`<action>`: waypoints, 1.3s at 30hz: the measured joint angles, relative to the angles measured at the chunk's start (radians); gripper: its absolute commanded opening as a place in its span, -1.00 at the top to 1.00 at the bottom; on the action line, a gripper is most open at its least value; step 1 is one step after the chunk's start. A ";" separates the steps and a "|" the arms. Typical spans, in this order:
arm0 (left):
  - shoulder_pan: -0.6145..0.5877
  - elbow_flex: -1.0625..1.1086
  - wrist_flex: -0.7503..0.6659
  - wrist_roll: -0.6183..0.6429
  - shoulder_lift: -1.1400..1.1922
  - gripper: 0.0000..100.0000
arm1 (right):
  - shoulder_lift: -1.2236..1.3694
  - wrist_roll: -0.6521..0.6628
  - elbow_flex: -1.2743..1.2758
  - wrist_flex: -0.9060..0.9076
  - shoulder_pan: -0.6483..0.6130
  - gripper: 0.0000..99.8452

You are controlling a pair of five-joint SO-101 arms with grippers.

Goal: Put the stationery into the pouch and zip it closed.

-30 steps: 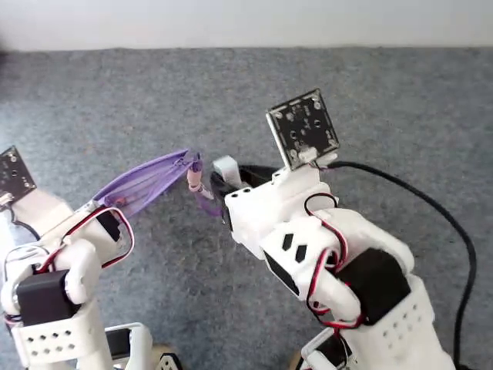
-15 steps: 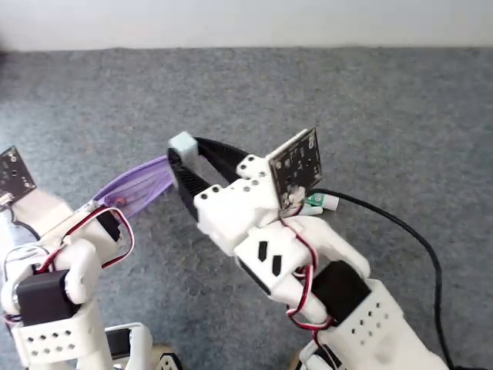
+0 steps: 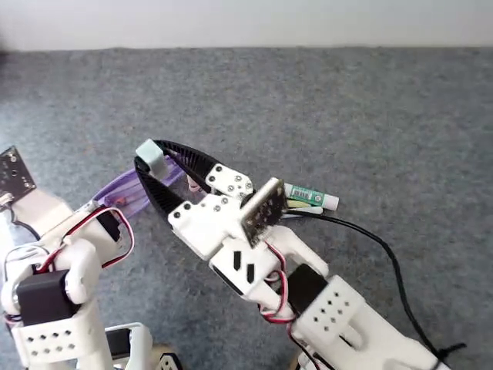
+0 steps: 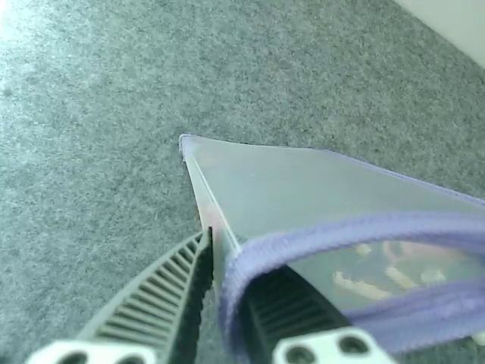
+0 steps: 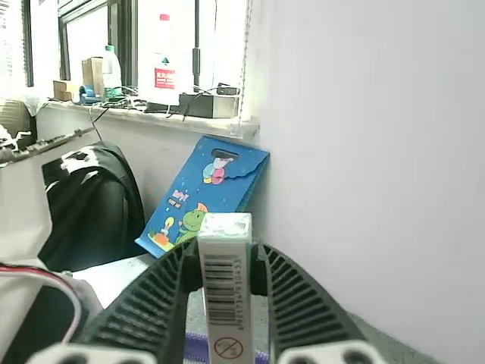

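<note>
The purple see-through pouch hangs tilted above the grey carpet, with several items dimly visible inside it. In the left wrist view my left gripper is shut on one end of the pouch, just beside its purple zip band. My right gripper hovers over the pouch's upper end, shut on a small pale eraser. The right wrist view shows that eraser as a white block with a barcode, upright between the fingers of the right gripper. A green and white stick lies on the carpet behind the right arm.
The right arm's black cable trails across the carpet at the right. A white wall borders the far edge. A small circuit board sits at the left edge. Open carpet lies at the back and right.
The right arm has swung left with the eraser, from beside the pouch's zip end to above the pouch. This uncovered the green and white stick. The left arm has kept still.
</note>
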 measured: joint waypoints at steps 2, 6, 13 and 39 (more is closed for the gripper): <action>0.000 0.000 0.000 0.000 0.000 0.98 | 0.041 0.003 0.000 -0.049 -0.005 0.98; 0.000 0.000 0.000 0.000 0.000 0.98 | 0.097 0.008 0.000 -0.092 -0.043 0.98; 0.000 0.000 0.000 0.000 0.000 0.98 | 0.114 0.009 0.000 -0.078 -0.072 0.98; 0.000 0.002 -0.021 0.000 0.005 0.98 | 0.114 0.009 -0.249 0.299 0.051 0.95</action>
